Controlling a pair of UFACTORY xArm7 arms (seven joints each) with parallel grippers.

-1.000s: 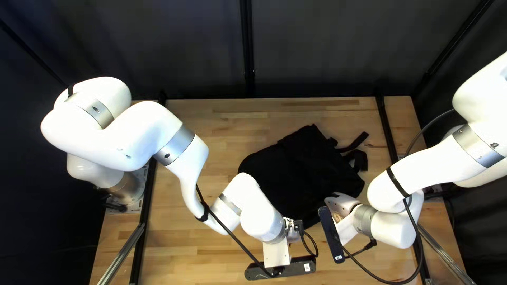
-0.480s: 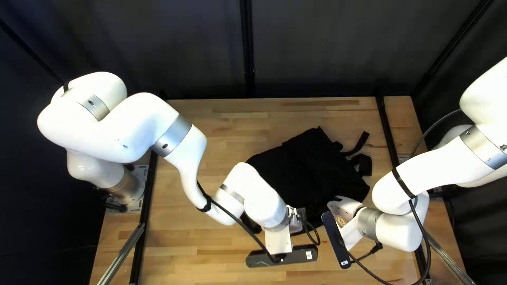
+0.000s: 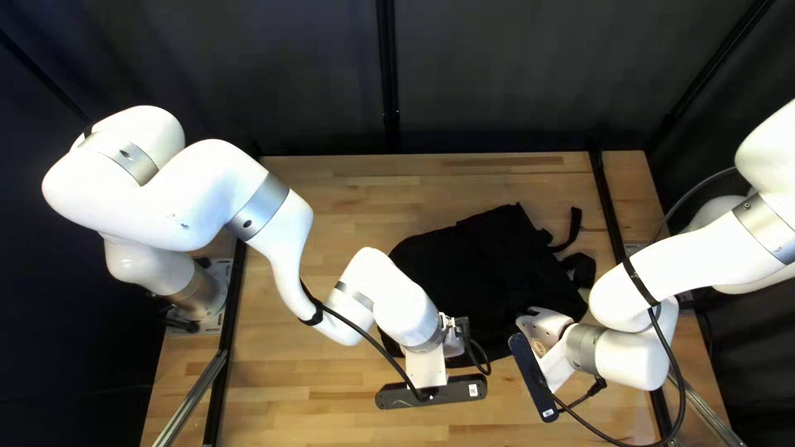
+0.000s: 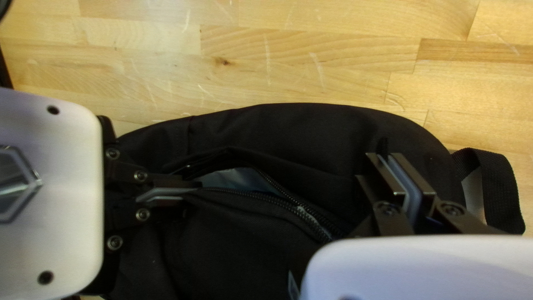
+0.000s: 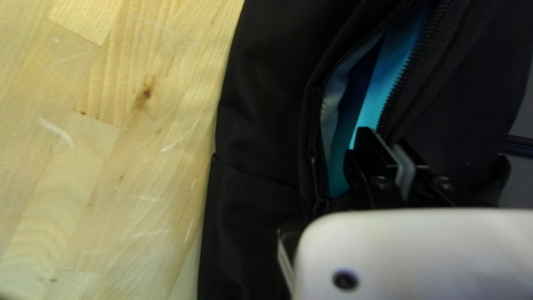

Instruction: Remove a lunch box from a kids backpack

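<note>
Just changed: the grippers have moved a bit farther apart. Nearest, left gripper [image 4: 384, 156]: fingers pressed together, looks like on a small fold of cloth. Right gripper [image 5: 383, 136]: fingers pinching the cloth edge of the opening [image 4: 239, 179], beside the zipper [image 4: 280, 191]. Probably means the mouth is being tensioned wider; removal not started. Blue surface [image 5: 380, 83] inside, can't tell if lining or lunch box; no lunch box clearly visible, presumably inside. Likely next: one gripper lets go and reaches in; risk is the mouth sagging shut. Vs earlier frame: backpack [image 3: 480, 273] dragged slightly right on table [image 3: 331, 406], far straps [image 3: 582, 269] shifted right too.
</note>
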